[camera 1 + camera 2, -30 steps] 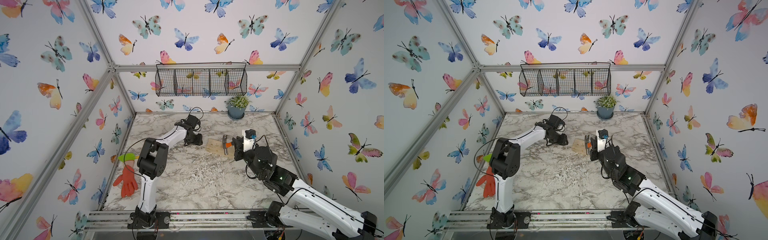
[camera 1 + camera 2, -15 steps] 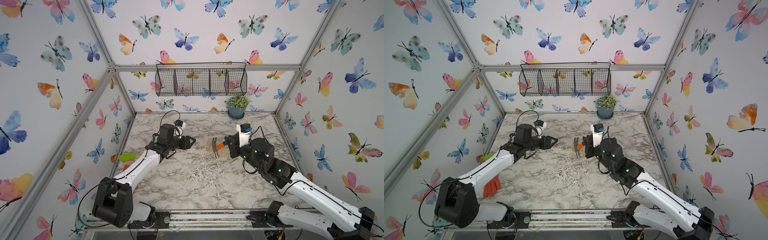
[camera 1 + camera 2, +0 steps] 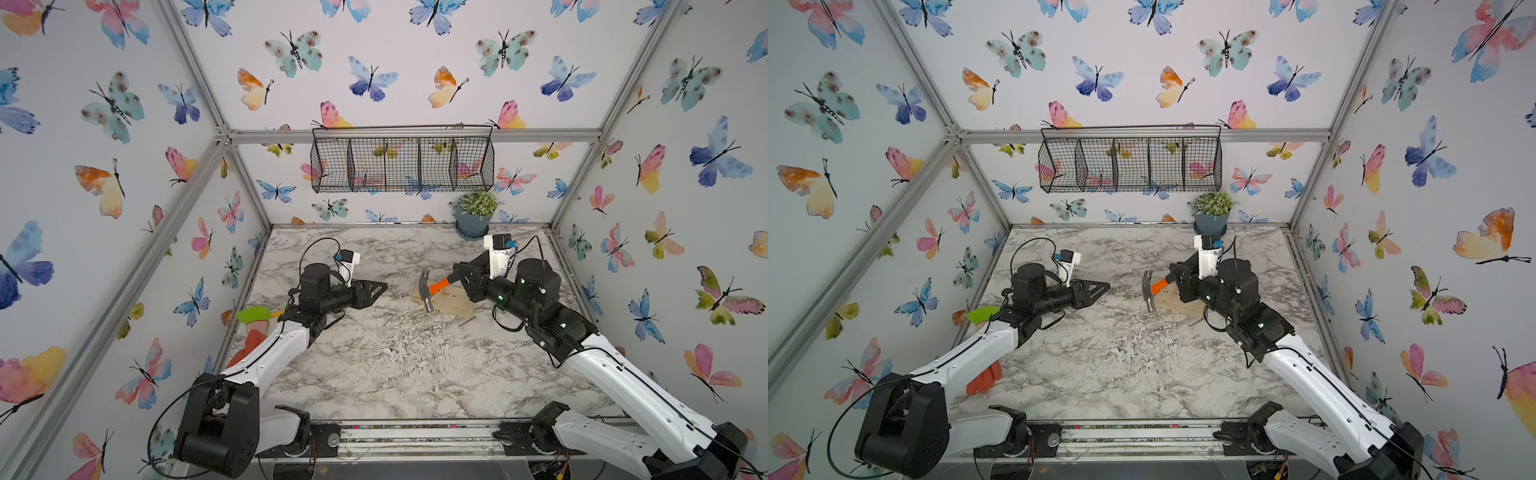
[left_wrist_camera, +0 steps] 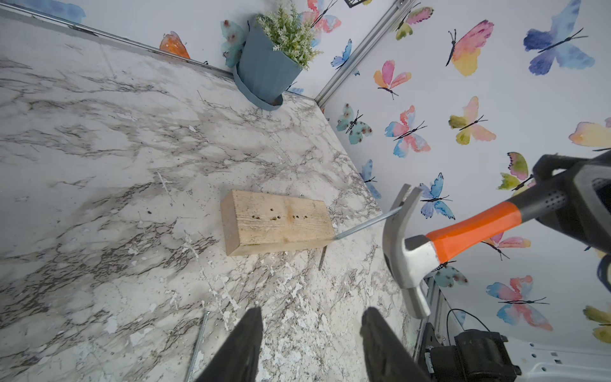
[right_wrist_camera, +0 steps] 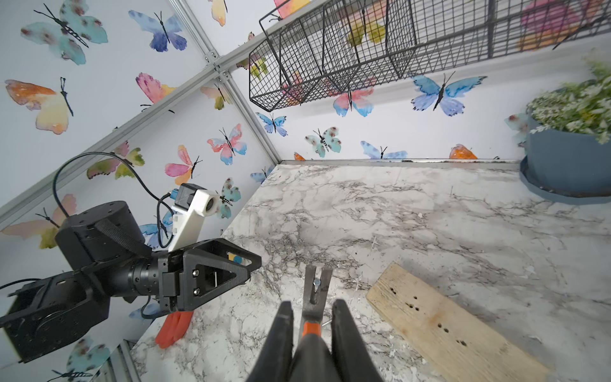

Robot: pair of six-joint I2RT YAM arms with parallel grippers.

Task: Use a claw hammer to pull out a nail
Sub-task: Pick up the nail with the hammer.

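At the wood block's [image 3: 453,303] end, right jaws pinch the claw hammer [image 3: 439,286], nail [image 4: 367,225] in its claw; left jaws spread nearby; potted plant [image 3: 473,218] behind.

Rooted at 7 o'clock, the left arm [image 3: 266,361] leans in low with its wrist held level. The left gripper [image 3: 381,286] points toward 3 o'clock, its fingers parted around nothing. The right arm [image 3: 623,386] climbs from 5 o'clock out to about 2 o'clock. The right gripper [image 3: 459,277] faces 9 o'clock, clamped on the handle of the claw hammer [image 3: 439,286]. The two grippers face each other, well apart.
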